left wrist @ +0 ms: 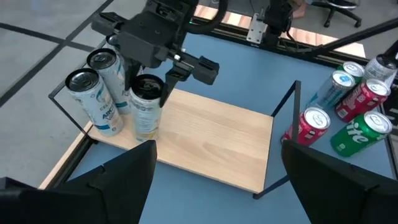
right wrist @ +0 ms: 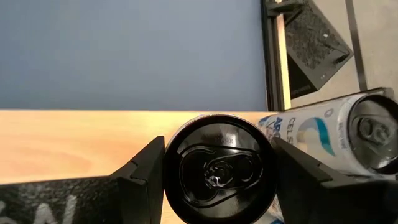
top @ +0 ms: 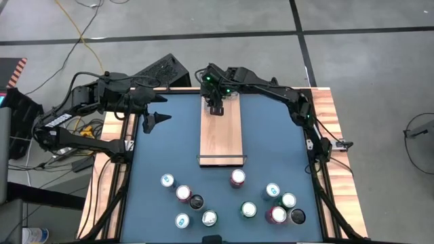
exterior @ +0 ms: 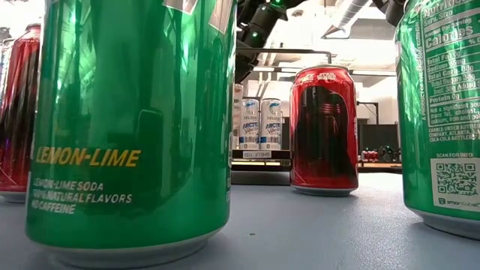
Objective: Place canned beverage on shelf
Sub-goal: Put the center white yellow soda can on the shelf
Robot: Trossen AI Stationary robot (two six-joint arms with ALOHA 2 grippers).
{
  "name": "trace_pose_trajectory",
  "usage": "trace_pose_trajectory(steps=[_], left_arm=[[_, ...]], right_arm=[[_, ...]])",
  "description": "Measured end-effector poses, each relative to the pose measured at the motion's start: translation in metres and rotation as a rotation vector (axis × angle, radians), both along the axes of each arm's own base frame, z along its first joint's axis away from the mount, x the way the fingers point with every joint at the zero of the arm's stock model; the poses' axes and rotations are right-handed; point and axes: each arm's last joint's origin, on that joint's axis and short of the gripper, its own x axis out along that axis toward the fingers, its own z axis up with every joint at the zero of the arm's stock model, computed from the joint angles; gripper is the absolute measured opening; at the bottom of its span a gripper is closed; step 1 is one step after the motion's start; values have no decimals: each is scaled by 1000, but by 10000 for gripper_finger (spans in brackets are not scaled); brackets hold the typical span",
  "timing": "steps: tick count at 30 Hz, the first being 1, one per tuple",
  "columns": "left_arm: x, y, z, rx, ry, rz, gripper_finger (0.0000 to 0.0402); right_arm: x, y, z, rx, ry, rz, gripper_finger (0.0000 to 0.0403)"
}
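The shelf point(top: 220, 135) is a pale wood plank lying lengthwise on the blue table point(top: 271, 135), with black wire rails at its short ends. At its far end stands a black-topped pale can point(left wrist: 147, 106), base on the plank point(left wrist: 211, 140). My right gripper point(top: 215, 107) is part open, with the top of this can point(right wrist: 217, 168) between its fingers. Beside it on the plank stand three white cans point(left wrist: 99, 93). My left gripper point(top: 154, 120) hangs open above the table's far left part, well clear of the shelf, with nothing between its fingers. My right gripper has the can's upper wall just below the rim point(right wrist: 169, 163) between its two fingers point(right wrist: 143, 180), one on each side. The fingers slant down from the table's far side. The can stands upright with its base on the shelf's far end.
Several loose cans, red, green, white and black-topped, stand along the table's near part point(top: 237, 178) point(top: 274, 215). In the low view a green can point(exterior: 131, 120) and a red one point(exterior: 324, 127) fill the foreground. The near rail point(left wrist: 292, 124) closes the shelf's near end.
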Motion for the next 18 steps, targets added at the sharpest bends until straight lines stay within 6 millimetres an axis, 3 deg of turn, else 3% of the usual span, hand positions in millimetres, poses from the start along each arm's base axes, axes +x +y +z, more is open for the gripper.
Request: trace_pose_trajectory(steps=[18], left_arm=[[1, 2, 3, -34, -44, 106, 332]], right_arm=[[1, -9, -8, -15, 24, 55, 215]])
